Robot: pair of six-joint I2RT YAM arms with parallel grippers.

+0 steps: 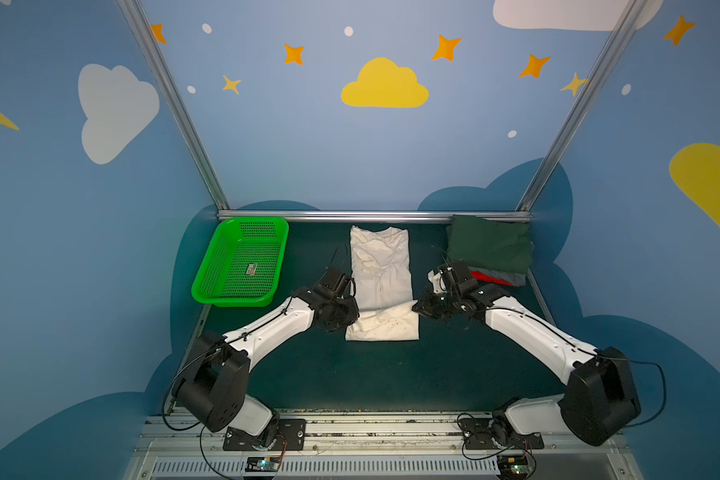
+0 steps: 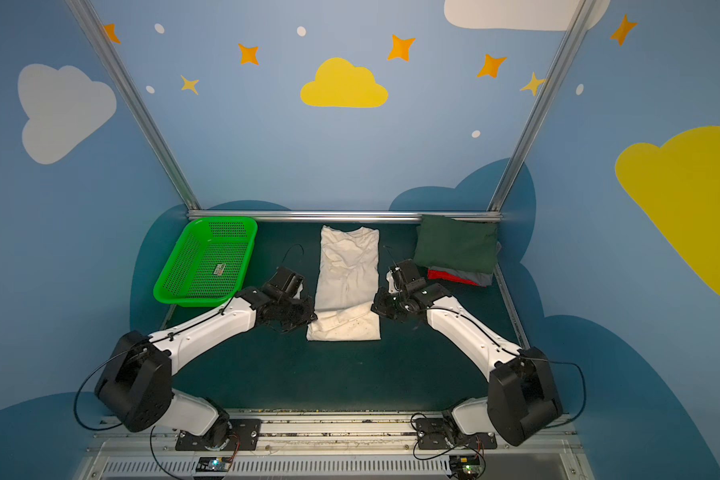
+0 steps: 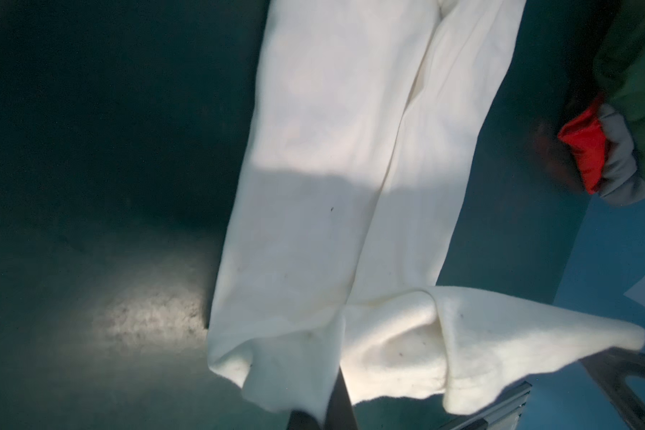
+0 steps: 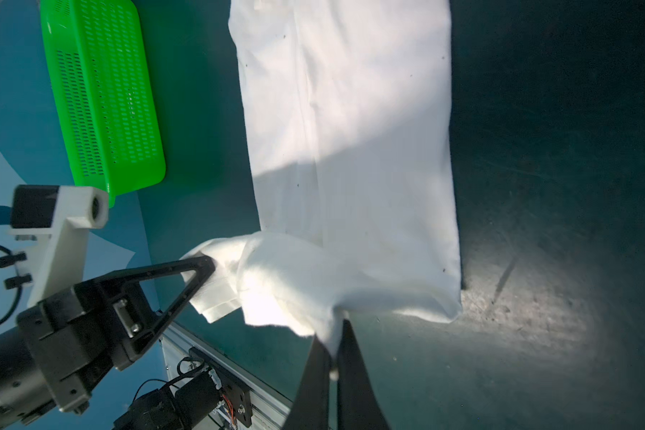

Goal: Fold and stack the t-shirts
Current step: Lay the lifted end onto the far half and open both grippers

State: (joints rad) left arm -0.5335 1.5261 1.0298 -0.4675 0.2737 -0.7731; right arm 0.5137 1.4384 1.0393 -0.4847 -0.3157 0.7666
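A cream-white t-shirt (image 1: 381, 270) (image 2: 348, 270), folded into a long strip, lies in the middle of the table in both top views. Its near end is lifted and doubled back. My left gripper (image 1: 356, 311) (image 3: 328, 409) is shut on that end's left corner. My right gripper (image 1: 414, 307) (image 4: 334, 353) is shut on its right corner, with cloth pinched between the black fingers (image 4: 350, 372). At the back right sits a stack of folded t-shirts. It has a dark green one (image 1: 489, 245) on top, and a grey one (image 1: 506, 276) and a red one (image 1: 485, 277) below.
A bright green perforated basket (image 1: 233, 300) (image 4: 101, 93) stands at the back left, holding only a small label. An aluminium rail (image 1: 371, 215) closes the back edge of the table. Bare dark green mat (image 1: 371, 374) stretches between the shirt and the arm bases.
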